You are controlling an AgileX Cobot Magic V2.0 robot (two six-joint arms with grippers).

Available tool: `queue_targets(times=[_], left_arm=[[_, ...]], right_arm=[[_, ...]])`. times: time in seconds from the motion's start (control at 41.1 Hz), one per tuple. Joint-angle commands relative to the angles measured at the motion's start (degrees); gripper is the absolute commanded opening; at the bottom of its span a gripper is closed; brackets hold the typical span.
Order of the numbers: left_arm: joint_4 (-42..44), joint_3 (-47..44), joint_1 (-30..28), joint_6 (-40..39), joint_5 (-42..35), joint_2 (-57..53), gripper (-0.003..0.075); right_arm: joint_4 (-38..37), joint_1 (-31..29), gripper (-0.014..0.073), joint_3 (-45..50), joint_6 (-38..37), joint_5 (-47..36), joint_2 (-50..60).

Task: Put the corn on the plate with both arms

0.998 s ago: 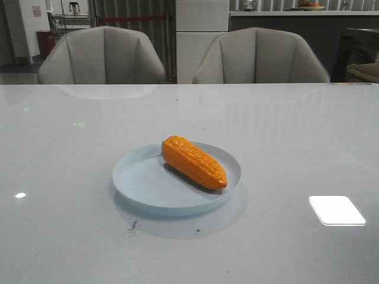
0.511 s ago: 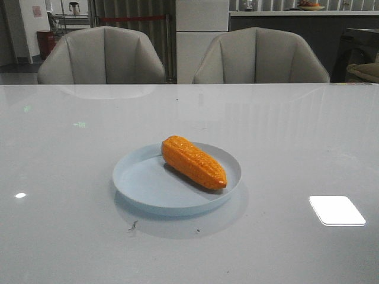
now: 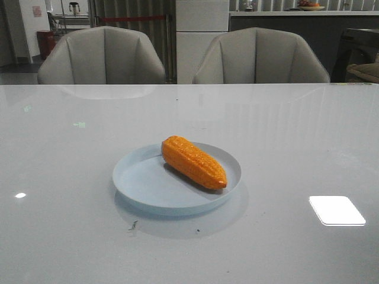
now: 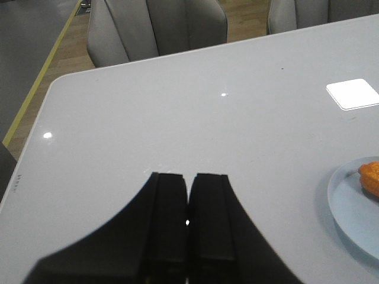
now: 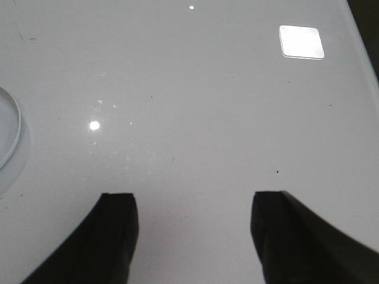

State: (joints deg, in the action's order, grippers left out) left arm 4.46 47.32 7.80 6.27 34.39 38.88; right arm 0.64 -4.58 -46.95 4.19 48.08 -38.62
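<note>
The orange corn [image 3: 193,161] lies on the pale blue plate [image 3: 142,183] at the middle of the table, its tapered end toward the front right. Neither arm shows in the front view. In the left wrist view my left gripper [image 4: 189,176] is shut and empty over bare table, with the plate's edge [image 4: 346,207] and an end of the corn [image 4: 371,176] off to one side. In the right wrist view my right gripper [image 5: 193,198] is open and empty over bare table, and a sliver of the plate's rim [image 5: 13,139] shows at the frame edge.
The white glossy table [image 3: 284,136] carries bright light reflections [image 3: 336,210]. Two grey chairs [image 3: 102,56] stand behind its far edge. The table's corner and edge [image 4: 50,89] show in the left wrist view.
</note>
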Motion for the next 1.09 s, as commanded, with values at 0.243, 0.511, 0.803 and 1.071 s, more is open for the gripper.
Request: queue_targets(times=[0.243,0.511,0.803,1.071], left_arm=[[0.4,-0.8,0.0,-0.5,-13.4,-0.5,0.0089],[0.8,-15.6,-1.3,-0.5,-34.8,-11.5,0.0089],[0.8,-29.3,-5.0,-0.5,-34.7,-28.8,0.0089],[-0.2,-37.4,-5.1,-0.5,-35.3,-40.2,0.0089]], right_arm=[[-0.6,-0.2,0.0520,-1.5,0.5,-4.4,0.2],[-0.6,-0.2,0.0520,-1.5,0.5,-4.4,0.2],[-0.6,-0.2,0.0520,-1.5,0.5,-4.4,0.2],[-0.6,-0.2,0.0520,-1.5,0.5,-4.4,0.2]])
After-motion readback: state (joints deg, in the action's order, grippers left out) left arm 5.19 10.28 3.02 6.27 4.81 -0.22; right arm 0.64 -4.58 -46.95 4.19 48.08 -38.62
